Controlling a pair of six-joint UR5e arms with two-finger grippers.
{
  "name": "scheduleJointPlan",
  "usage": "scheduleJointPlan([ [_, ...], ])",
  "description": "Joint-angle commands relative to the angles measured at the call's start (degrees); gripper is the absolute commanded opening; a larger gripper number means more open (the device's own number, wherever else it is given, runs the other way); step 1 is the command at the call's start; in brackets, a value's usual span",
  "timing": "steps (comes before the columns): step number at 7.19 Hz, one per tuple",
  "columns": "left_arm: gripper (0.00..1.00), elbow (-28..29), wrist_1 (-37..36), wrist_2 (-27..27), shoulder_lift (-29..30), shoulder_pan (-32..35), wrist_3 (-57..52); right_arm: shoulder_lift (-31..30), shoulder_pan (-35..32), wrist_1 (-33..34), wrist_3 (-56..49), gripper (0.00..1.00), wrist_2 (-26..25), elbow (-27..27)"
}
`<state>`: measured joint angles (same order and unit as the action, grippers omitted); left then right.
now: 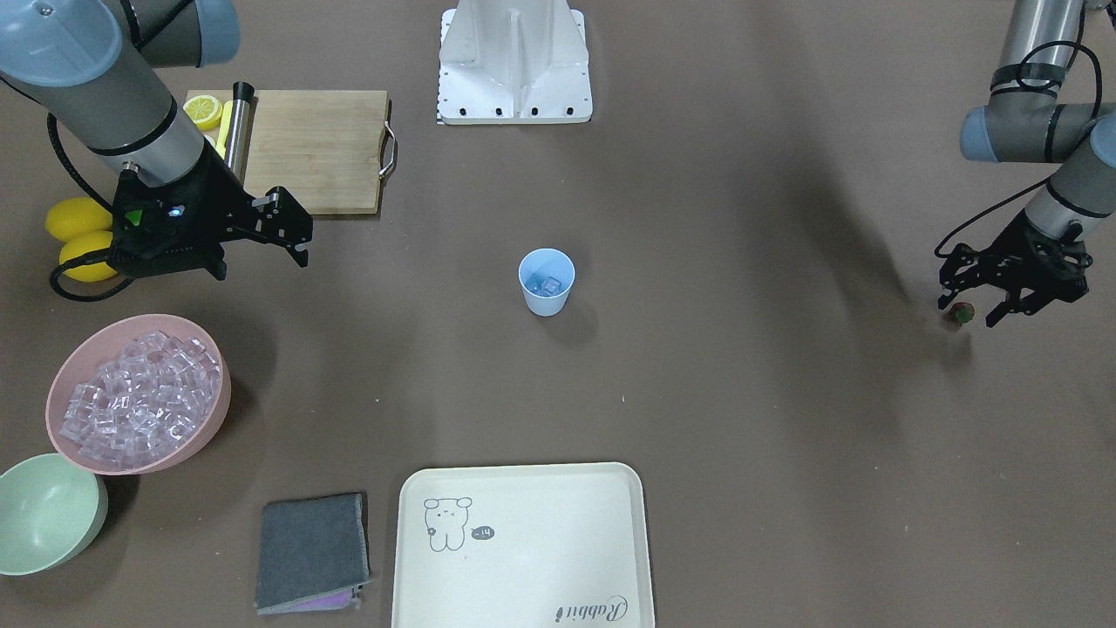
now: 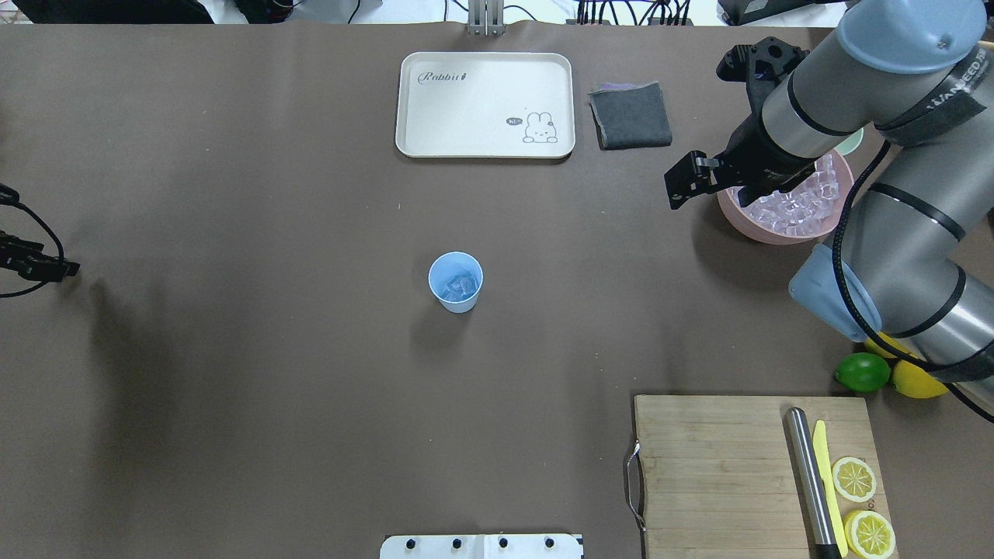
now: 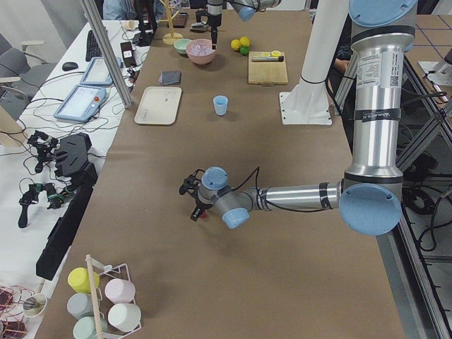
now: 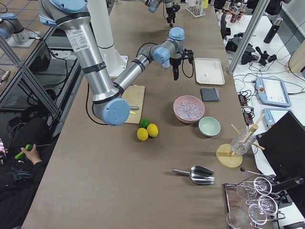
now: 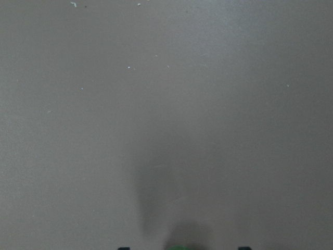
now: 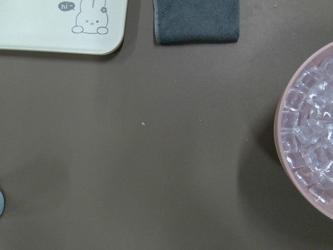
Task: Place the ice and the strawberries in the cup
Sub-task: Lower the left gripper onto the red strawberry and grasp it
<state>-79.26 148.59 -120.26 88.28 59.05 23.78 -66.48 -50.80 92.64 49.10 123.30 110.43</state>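
Looking at this one, it all came down to the left gripper and the berry. The gripper hung low at the table's far left end with its fingers spread wide and nothing in them. The berry sat on the table right between the tips. The left wrist view backed that up: a sliver of green leaf at the bottom edge, dead centre between the two finger ends. So the berry was basically straight under the gripper, and I'd guess the next move only needed a short drop and a squeeze.

Which way the berry's stem pointed I honestly couldn't tell; it was too small in every view.

The right gripper was well away across the table, up near the pink bowl, also spread and empty (so no contest over which arm was nearer). The cup stood upright mid-table, well apart from the berry, off toward the robot's right.

Materials: the berry was a tiny dark red lump with a leafy cap, probably slippery to pinch. The cup was smooth light blue plastic, tapered, with a few glassy cubes of ice already in it. More cubes were heaped in the bowl. The table had a matte brown cover.
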Motion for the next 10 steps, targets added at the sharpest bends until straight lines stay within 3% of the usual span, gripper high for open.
scheduleJointPlan([
  [1,0.17,1.11,0.91,0.03,-0.04,-0.07,-0.13,0.13,0.18,0.0,0.03,1.0,-0.08,-0.13],
  [2,0.0,1.38,1.17,0.12,0.05,-0.07,-0.13,0.48,0.26,0.0,0.03,1.0,-0.17,-0.48],
  [4,0.0,-0.44,0.65,-1.28,1.1,1.93,-0.05,0.83,0.26,0.0,0.03,1.0,0.18,-0.3],
  [5,0.0,-2.29,-2.22,-6.07,3.28,7.6,-0.04,0.92,0.26,0.0,0.03,1.0,0.19,-0.3],
  [6,0.0,-5.26,-8.52,-12.65,6.35,13.58,-0.04,0.92,0.35,0.0,0.03,1.0,0.19,-0.39],
  [7,0.0,-10.77,-15.98,-15.5,8.12,15.12,0.74,0.92,0.44,0.0,0.03,1.0,0.19,-0.39],
  [8,0.0,-17.62,-26.67,-16.31,12.14,14.87,4.31,1.01,0.53,0.0,0.03,1.0,0.19,-0.39],
  [9,0.0,-23.08,-30.95,-16.23,16.79,12.87,16.44,1.01,0.53,0.0,0.03,1.0,0.19,-0.39],
  [10,0.0,-25.66,-30.73,-15.27,19.88,6.67,28.4,0.92,0.44,0.0,0.03,1.0,0.1,-0.39],
])
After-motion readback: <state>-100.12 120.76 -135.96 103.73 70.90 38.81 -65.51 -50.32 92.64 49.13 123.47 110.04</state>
